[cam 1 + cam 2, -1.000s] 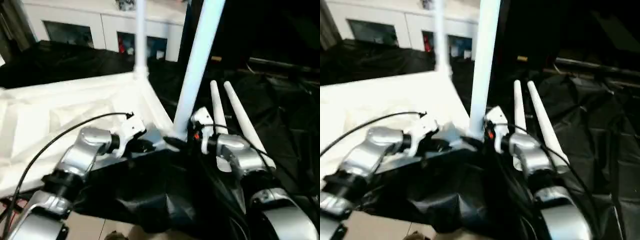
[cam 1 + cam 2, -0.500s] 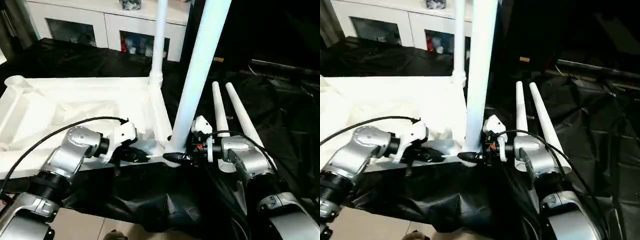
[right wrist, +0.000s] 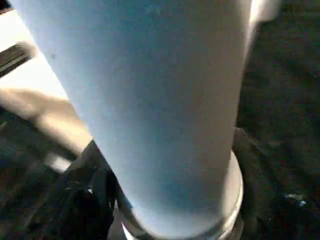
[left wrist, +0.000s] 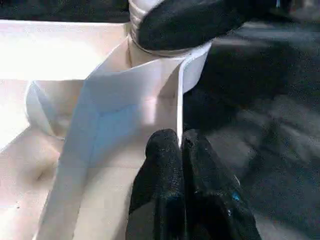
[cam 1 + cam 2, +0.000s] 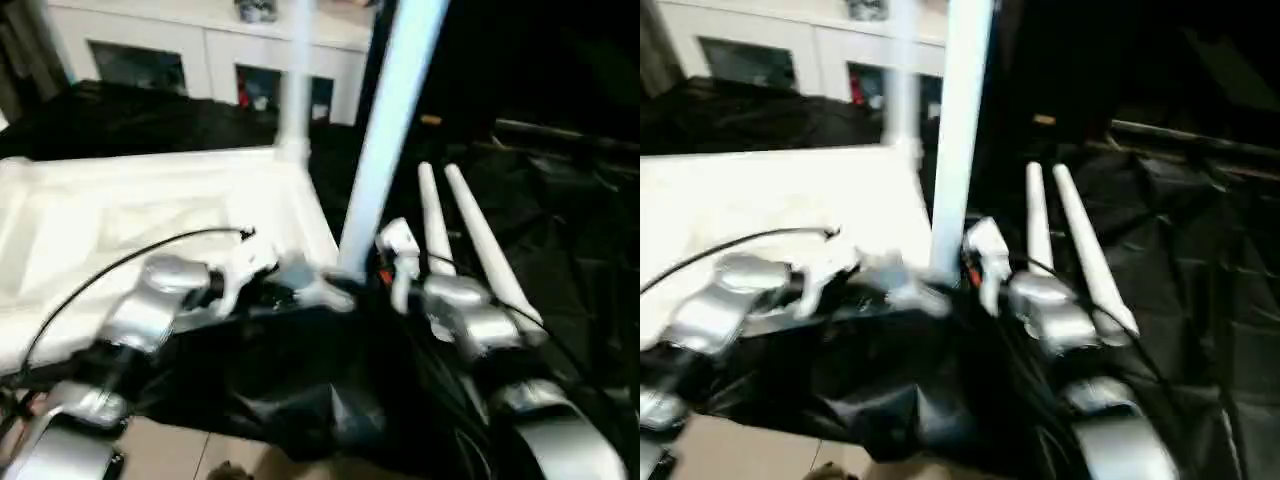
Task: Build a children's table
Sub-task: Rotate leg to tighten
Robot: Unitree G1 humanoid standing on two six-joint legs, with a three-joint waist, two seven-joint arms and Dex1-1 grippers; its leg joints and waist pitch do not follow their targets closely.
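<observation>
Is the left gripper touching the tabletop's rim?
Touching. The left wrist view shows the left gripper with its two black fingers pinched on the thin white rim of the tabletop, just below the corner socket.

Upright leg [image 5: 962, 130] beside tabletop [image 5: 760, 195]

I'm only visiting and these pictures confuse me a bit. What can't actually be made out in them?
- Near leg: its upper end is cut off by the top edge in both eye views.
- Its base in the corner socket: the right gripper hides it, so how deep it sits is unclear.
- Right gripper's fingers: the right wrist view is too close to the leg.
- Far leg: motion blur smears it.
- Tabletop: glare washes out its ribs.
</observation>
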